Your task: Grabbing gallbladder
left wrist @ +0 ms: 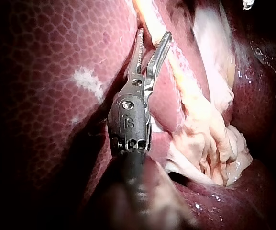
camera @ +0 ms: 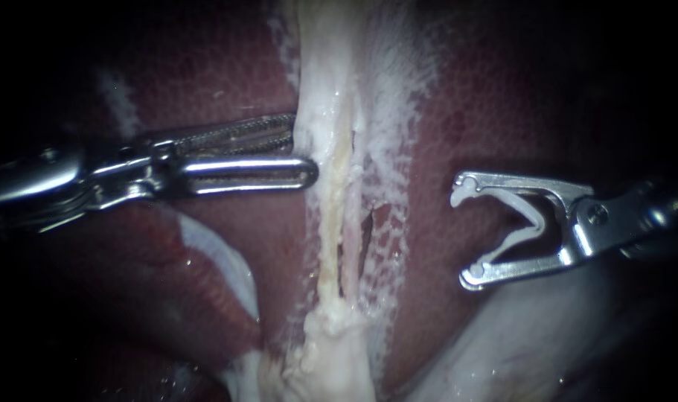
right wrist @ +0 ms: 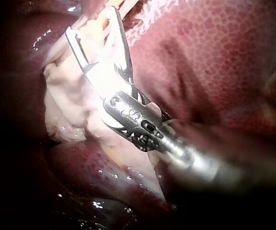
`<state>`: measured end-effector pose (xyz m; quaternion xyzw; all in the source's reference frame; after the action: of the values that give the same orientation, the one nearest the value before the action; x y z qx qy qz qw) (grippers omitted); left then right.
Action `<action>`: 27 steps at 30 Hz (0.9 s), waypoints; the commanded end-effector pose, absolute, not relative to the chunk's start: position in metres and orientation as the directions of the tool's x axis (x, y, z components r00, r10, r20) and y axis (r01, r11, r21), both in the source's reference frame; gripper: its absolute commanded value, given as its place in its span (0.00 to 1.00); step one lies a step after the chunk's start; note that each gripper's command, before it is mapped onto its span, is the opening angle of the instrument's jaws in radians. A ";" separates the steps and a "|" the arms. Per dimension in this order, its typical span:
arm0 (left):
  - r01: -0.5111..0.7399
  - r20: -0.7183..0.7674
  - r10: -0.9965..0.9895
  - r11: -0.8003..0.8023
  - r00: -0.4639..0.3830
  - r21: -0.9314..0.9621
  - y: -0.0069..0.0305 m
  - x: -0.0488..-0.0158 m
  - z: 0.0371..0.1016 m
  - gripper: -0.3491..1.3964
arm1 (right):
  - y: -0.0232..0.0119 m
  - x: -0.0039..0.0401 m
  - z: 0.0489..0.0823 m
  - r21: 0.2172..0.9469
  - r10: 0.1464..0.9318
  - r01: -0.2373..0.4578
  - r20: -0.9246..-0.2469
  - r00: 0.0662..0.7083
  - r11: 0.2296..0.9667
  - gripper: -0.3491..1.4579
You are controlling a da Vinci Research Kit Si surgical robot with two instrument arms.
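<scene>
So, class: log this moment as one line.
left instrument: jaws open, at pale tissue | right instrument: holds clip, clear of tissue

Gallbladder (camera: 327,97): pale, cream-white, wet strip
Pose: runs lengthwise, top to bottom
Place: between dark red liver (camera: 487,112) lobes, mid-view

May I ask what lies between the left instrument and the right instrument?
Endoscope view: a pale band, then bare liver, separate the left instrument from the right instrument, which holds a clip.
</scene>
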<state>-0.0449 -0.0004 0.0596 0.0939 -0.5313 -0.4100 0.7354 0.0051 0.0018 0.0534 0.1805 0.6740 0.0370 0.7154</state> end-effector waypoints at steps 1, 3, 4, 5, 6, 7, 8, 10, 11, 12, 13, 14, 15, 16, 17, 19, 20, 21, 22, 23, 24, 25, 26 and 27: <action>0.505 0.704 -0.703 0.646 0.100 0.573 -0.0005 -0.0450 0.0597 0.38 | 0.0018 0.0052 0.0534 0.308 0.296 0.190 -0.951 0.089 0.932 0.52; 0.503 0.703 -0.704 0.646 0.103 0.573 -0.0005 -0.0452 0.0597 0.37 | 0.0018 0.0052 0.0534 0.308 0.296 0.190 -0.951 0.089 0.932 0.52; 0.504 0.703 -0.704 0.646 0.103 0.573 -0.0005 -0.0452 0.0597 0.36 | 0.0018 0.0052 0.0534 0.308 0.296 0.190 -0.951 0.089 0.932 0.52; 0.505 0.699 -0.708 0.642 0.100 0.577 -0.0005 -0.0452 0.0597 0.34 | 0.0018 0.0052 0.0535 0.308 0.296 0.190 -0.951 0.089 0.932 0.52; 0.505 0.699 -0.708 0.642 0.100 0.577 -0.0005 -0.0453 0.0596 0.31 | 0.0018 0.0052 0.0535 0.308 0.296 0.190 -0.951 0.089 0.932 0.52; 0.505 0.699 -0.708 0.642 0.100 0.577 -0.0005 -0.0453 0.0596 0.29 | 0.0018 0.0052 0.0535 0.308 0.296 0.190 -0.951 0.089 0.932 0.52; 0.506 0.696 -0.712 0.637 0.097 0.582 -0.0005 -0.0453 0.0596 0.24 | 0.0018 0.0052 0.0535 0.308 0.296 0.190 -0.951 0.089 0.932 0.52; 0.506 0.692 -0.716 0.633 0.094 0.586 -0.0005 -0.0453 0.0595 0.19 | 0.0018 0.0052 0.0535 0.308 0.296 0.190 -0.951 0.089 0.932 0.52; 0.506 0.692 -0.716 0.633 0.094 0.586 -0.0005 -0.0453 0.0594 0.18 | 0.0018 0.0052 0.0535 0.308 0.296 0.190 -0.951 0.089 0.932 0.52; 0.507 0.689 -0.720 0.628 0.090 0.590 -0.0005 -0.0452 0.0594 0.17 | 0.0018 0.0052 0.0535 0.308 0.296 0.190 -0.951 0.089 0.932 0.52; 0.507 0.685 -0.723 0.624 0.087 0.595 -0.0005 -0.0452 0.0593 0.14 | 0.0018 0.0052 0.0535 0.308 0.296 0.190 -0.951 0.089 0.932 0.52; 0.507 0.685 -0.724 0.624 0.087 0.595 -0.0004 -0.0452 0.0593 0.12 | 0.0018 0.0052 0.0535 0.308 0.296 0.190 -0.951 0.089 0.932 0.52; 0.507 0.681 -0.727 0.620 0.084 0.599 -0.0004 -0.0452 0.0592 0.09 | 0.0018 0.0052 0.0535 0.308 0.296 0.190 -0.951 0.089 0.932 0.52; 0.507 0.681 -0.727 0.619 0.084 0.599 -0.0005 -0.0452 0.0592 0.01 | 0.0018 0.0052 0.0535 0.308 0.296 0.190 -0.951 0.089 0.932 0.52; 0.507 0.681 -0.728 0.619 0.084 0.599 -0.0005 -0.0451 0.0591 0.00 | 0.0018 0.0052 0.0535 0.308 0.296 0.190 -0.951 0.089 0.932 0.52; 0.508 0.676 -0.732 0.615 0.083 0.603 -0.0005 -0.0451 0.0591 0.00 | 0.0018 0.0052 0.0535 0.308 0.296 0.190 -0.951 0.089 0.932 0.52; 0.509 0.675 -0.733 0.615 0.086 0.602 -0.0005 -0.0451 0.0591 0.00 | 0.0018 0.0052 0.0535 0.308 0.296 0.190 -0.951 0.089 0.932 0.52; 0.510 0.671 -0.737 0.611 0.085 0.606 -0.0006 -0.0450 0.0590 0.00 | 0.0018 0.0052 0.0535 0.308 0.296 0.190 -0.951 0.089 0.932 0.52; 0.510 0.670 -0.738 0.611 0.088 0.606 -0.0006 -0.0450 0.0590 0.00 | 0.0018 0.0052 0.0535 0.308 0.296 0.190 -0.951 0.089 0.932 0.52; 0.511 0.666 -0.741 0.606 0.085 0.609 -0.0006 -0.0450 0.0589 0.00 | 0.0018 0.0052 0.0535 0.308 0.296 0.190 -0.951 0.089 0.932 0.52; 0.511 0.666 -0.741 0.606 0.085 0.609 -0.0007 -0.0450 0.0588 0.00 | 0.0018 0.0052 0.0535 0.308 0.296 0.190 -0.951 0.089 0.932 0.52; 0.512 0.666 -0.741 0.606 0.084 0.609 -0.0007 -0.0450 0.0588 0.00 | 0.0018 0.0052 0.0535 0.308 0.296 0.190 -0.951 0.089 0.932 0.52; 0.512 0.666 -0.741 0.605 0.084 0.609 -0.0007 -0.0451 0.0587 0.00 | 0.0018 0.0052 0.0535 0.308 0.296 0.190 -0.951 0.089 0.932 0.52; 0.512 0.666 -0.741 0.605 0.084 0.609 -0.0007 -0.0451 0.0587 0.00 | 0.0018 0.0052 0.0535 0.308 0.296 0.190 -0.951 0.089 0.932 0.52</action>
<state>-0.0451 -0.0008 0.0587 0.1099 -0.5220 -0.4306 0.7280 0.0052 0.0018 0.0535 0.1803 0.6738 0.0373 0.7156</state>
